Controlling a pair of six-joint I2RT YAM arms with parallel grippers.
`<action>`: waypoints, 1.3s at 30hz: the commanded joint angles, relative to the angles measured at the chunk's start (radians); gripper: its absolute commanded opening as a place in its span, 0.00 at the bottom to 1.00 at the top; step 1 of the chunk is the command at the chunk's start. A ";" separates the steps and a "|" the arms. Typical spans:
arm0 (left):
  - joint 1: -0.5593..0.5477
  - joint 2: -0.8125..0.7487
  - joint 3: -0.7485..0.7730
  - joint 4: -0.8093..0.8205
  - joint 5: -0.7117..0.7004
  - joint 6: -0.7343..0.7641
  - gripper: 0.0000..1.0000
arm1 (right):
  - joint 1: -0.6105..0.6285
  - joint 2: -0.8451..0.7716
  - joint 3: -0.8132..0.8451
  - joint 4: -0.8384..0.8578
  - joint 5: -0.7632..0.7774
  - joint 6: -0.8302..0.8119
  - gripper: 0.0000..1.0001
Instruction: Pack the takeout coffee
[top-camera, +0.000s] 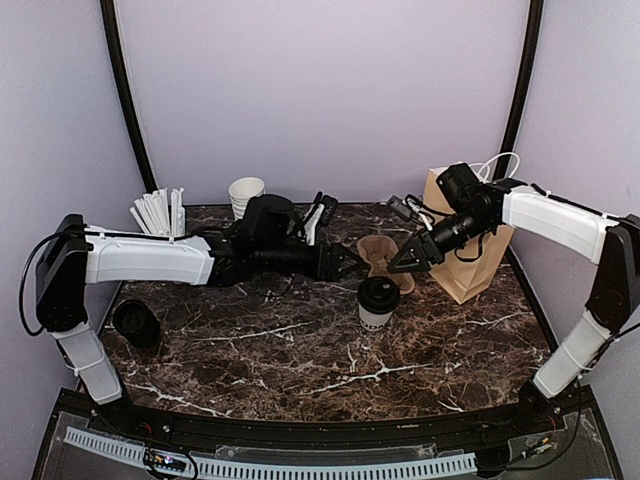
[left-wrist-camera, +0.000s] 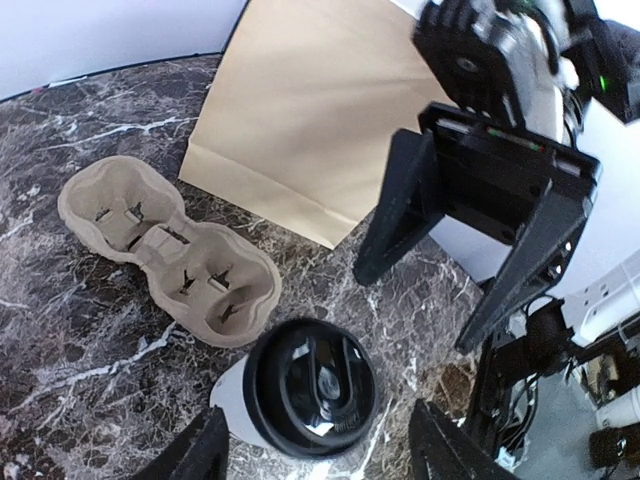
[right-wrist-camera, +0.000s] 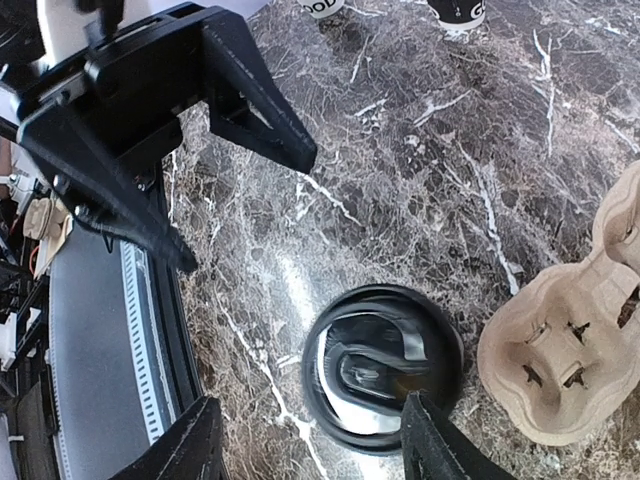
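Note:
One takeout coffee (top-camera: 378, 300), a small white cup with a black lid, stands upright on the marble table just in front of the brown pulp cup carrier (top-camera: 384, 257). My left gripper (top-camera: 352, 268) and right gripper (top-camera: 398, 266) hover close together above and behind it, both open and empty. In the left wrist view the lidded cup (left-wrist-camera: 312, 388) sits below and between my left gripper's (left-wrist-camera: 325, 458) spread fingers, untouched. In the right wrist view the lid (right-wrist-camera: 385, 365) lies under my right gripper (right-wrist-camera: 315, 445). The carrier (left-wrist-camera: 170, 250) has nothing in its pockets.
The brown paper bag (top-camera: 465, 255) stands upright at the back right, behind the right arm. A stack of lidless white cups (top-camera: 246, 195) and a cup of white sticks (top-camera: 160, 212) stand at the back left. A black round item (top-camera: 137, 322) sits near the left edge.

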 joint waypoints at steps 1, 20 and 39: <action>-0.068 -0.032 0.016 -0.100 -0.116 0.164 0.68 | -0.002 -0.032 -0.042 0.020 0.020 -0.039 0.63; -0.146 0.053 -0.012 -0.061 -0.219 0.311 0.98 | -0.003 -0.094 -0.060 0.034 0.113 -0.078 0.68; -0.157 0.310 0.190 0.000 -0.228 0.352 0.99 | -0.005 -0.187 -0.123 0.064 0.162 -0.081 0.72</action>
